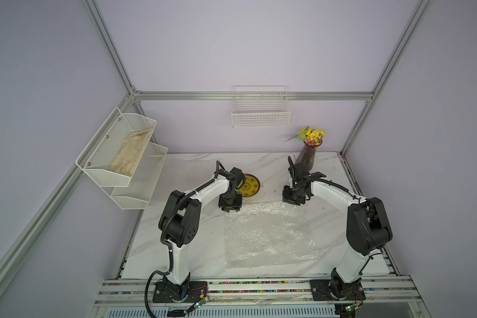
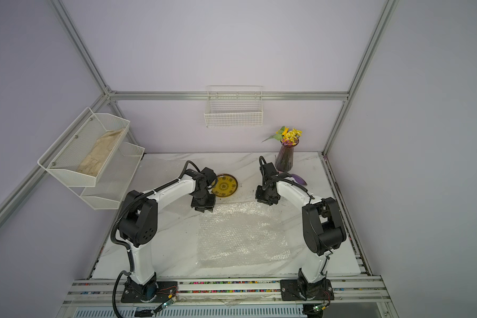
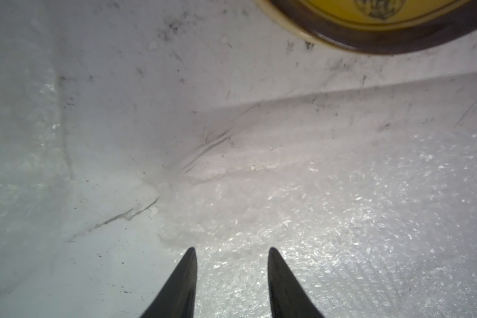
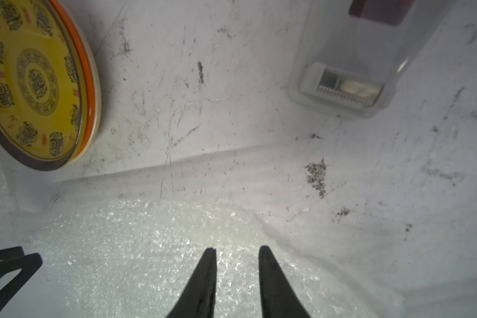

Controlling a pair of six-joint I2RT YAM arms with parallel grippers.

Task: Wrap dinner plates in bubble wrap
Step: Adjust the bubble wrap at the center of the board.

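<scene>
Barely started. Bubble wrap (image 1: 267, 234) spread flat on the table, with no plate on it. Nothing wrapped yet. Left to do: put the yellow plate (image 4: 36, 82) on the bubble wrap, fold the wrap over it, then do the same for the orange plate (image 4: 91, 82) and the cream plate (image 4: 97, 110) stacked under it.

Left gripper (image 3: 232, 261): partly open, with a clear gap between the two black fingers and nothing held. Right over the far left corner of the bubble wrap. Cannot tell if touching it.

Right gripper (image 4: 237, 258): partly open too, with nothing held. Over the far right corner of the bubble wrap. Again, cannot tell if touching.

Just past the far edge of the bubble wrap, nearer its left corner: the stack of three plates, off the wrap. Past the far right corner: a grey tape dispenser (image 4: 355, 68), apart from the wrap.
</scene>
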